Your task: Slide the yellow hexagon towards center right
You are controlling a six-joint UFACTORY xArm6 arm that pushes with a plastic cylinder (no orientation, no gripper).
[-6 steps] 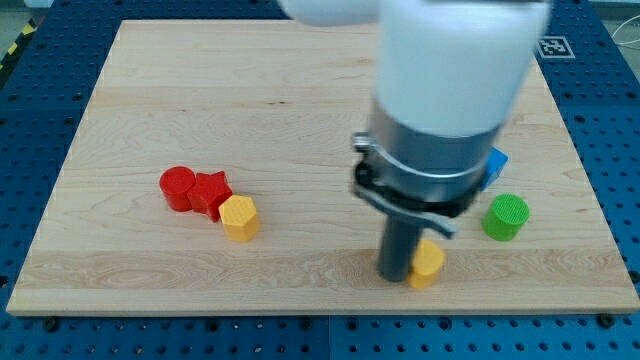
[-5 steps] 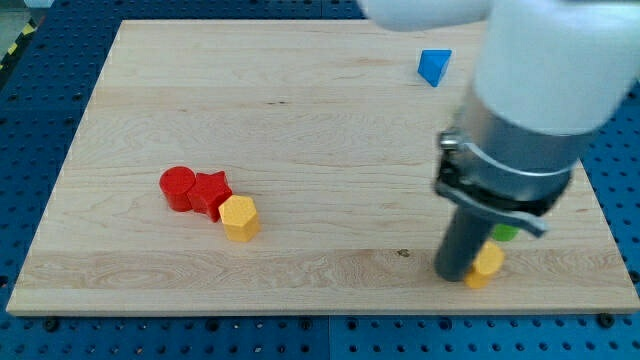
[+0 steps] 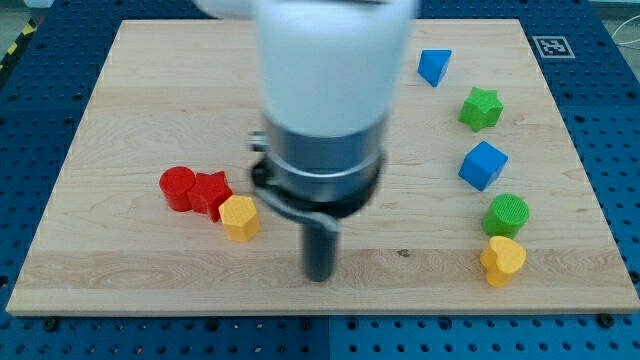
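Observation:
The yellow hexagon (image 3: 240, 217) lies on the wooden board (image 3: 150, 90) at the view's lower left, touching a red star (image 3: 211, 192) that sits beside a red cylinder (image 3: 178, 187). My tip (image 3: 318, 277) rests on the board to the right of the yellow hexagon and slightly below it, with a clear gap between them. The arm's wide body hides the board's middle above the tip.
At the view's right stand a blue triangular block (image 3: 433, 66), a green star (image 3: 481, 108), a blue cube (image 3: 483, 165), a green cylinder (image 3: 507, 214) and a yellow heart-like block (image 3: 502, 260) touching it from below. The board's bottom edge is close under my tip.
My tip has swung from the lower right, beside the yellow heart-like block, leftward to near the yellow hexagon. The heart-like block ended further right, under the green cylinder.

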